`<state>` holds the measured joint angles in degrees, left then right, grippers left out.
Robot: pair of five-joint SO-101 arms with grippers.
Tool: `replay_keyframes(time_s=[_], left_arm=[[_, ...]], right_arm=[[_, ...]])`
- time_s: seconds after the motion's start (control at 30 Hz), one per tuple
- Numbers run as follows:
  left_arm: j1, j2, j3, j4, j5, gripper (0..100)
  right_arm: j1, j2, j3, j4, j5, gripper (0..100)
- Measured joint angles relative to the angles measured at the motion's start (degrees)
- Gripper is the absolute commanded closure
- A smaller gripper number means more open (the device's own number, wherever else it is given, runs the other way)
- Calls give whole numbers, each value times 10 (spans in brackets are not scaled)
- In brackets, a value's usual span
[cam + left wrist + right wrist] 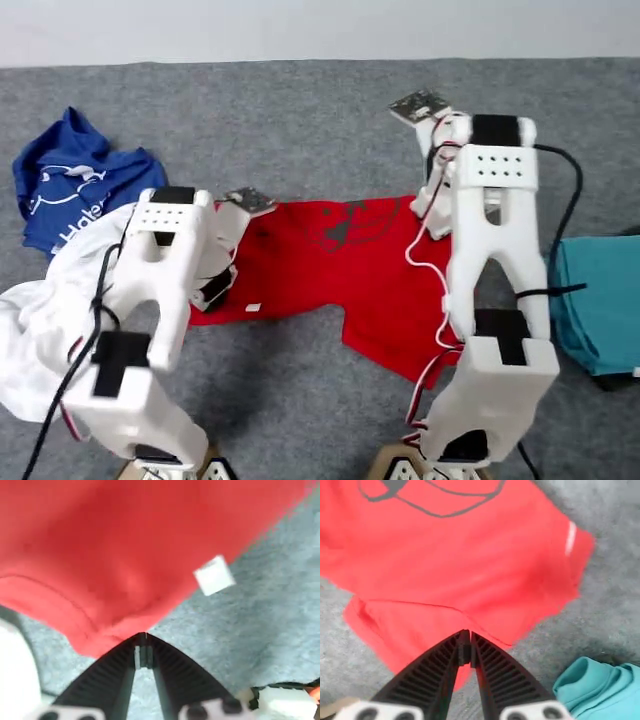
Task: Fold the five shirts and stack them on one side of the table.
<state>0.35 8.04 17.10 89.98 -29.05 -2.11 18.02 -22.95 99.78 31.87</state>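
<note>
From the high view, a red shirt (340, 270) lay spread across the middle of the counter (250, 110), chest side up with a dark printed design (345, 222) towards the far edge and one sleeve trailing towards the near edge between the two arms. A blue shirt (70, 185) with white print sat crumpled near the far left corner, a white shirt (40, 320) was heaped along the left edge beside it, and a teal shirt (600, 300) rested at the right edge. The counter was covered in a grey, felt-like material, and a pale wall (300, 25) ran behind its far edge. The left arm (160, 270) stood over the red shirt's left side and the right arm (495, 230) over its right side. In the left wrist view, the left end effector (145, 642) had its jaws pressed together, empty, just above the red shirt's hem, with a small white tag (214, 575) at the cloth's edge nearby and grey counter beyond. In the right wrist view, the right end effector (466, 647) was likewise closed and empty, above the red shirt; the teal shirt lay bunched just beside it.
</note>
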Motion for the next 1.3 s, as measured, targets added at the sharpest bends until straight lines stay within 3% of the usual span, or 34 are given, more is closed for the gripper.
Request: replay_keyframes(time_s=[0.37,0.6,0.9,1.03,1.3], left_arm=[[25,-199,0,-21,39,998],[131,-195,1,-86,82,998],[283,-16,-74,-125,88,998],[336,84,-163,-100,88,992],[397,248,-341,-12,88,874]], right_arm=[[29,-87,0,7,-39,989],[150,-207,50,7,-105,989],[341,-382,198,7,-127,989],[419,-451,270,3,-126,989],[508,-568,406,-23,-55,989]])
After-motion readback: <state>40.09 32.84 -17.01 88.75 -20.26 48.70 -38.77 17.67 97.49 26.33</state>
